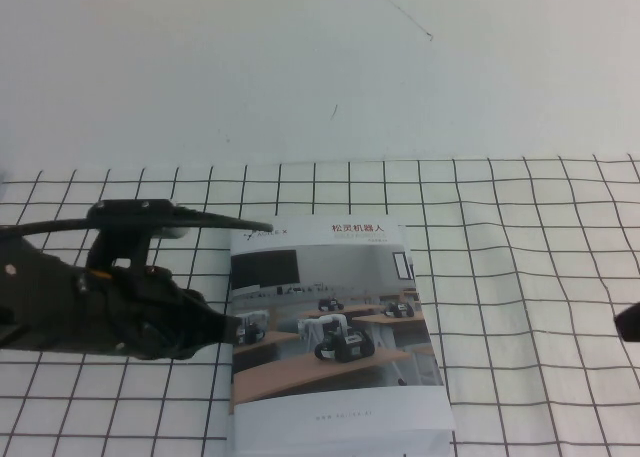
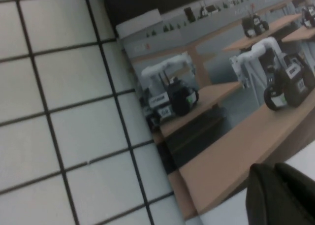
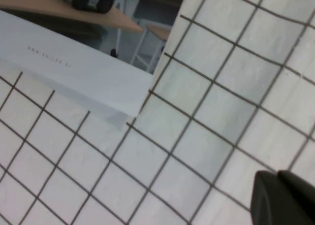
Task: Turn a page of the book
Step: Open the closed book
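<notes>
Checked cloth (image 1: 520, 277) under closed book (image 1: 335, 337); left pincer (image 1: 236, 327) beside; right pincer (image 1: 628, 322) seemingly shut.

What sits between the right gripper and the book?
Nothing but bare checked cloth in the high view. The right gripper is at the table's right edge, well off the book. The left gripper hovers above its left edge.

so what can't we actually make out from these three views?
- Left hand: at the book's left edge in the high view; open or shut is unclear, the arm hides it.
- Right hand: cut off by the high view's right edge, over the grid cloth.
- The page: lifted or flat, unclear.
- Book's near edge: cut off at the bottom.
</notes>
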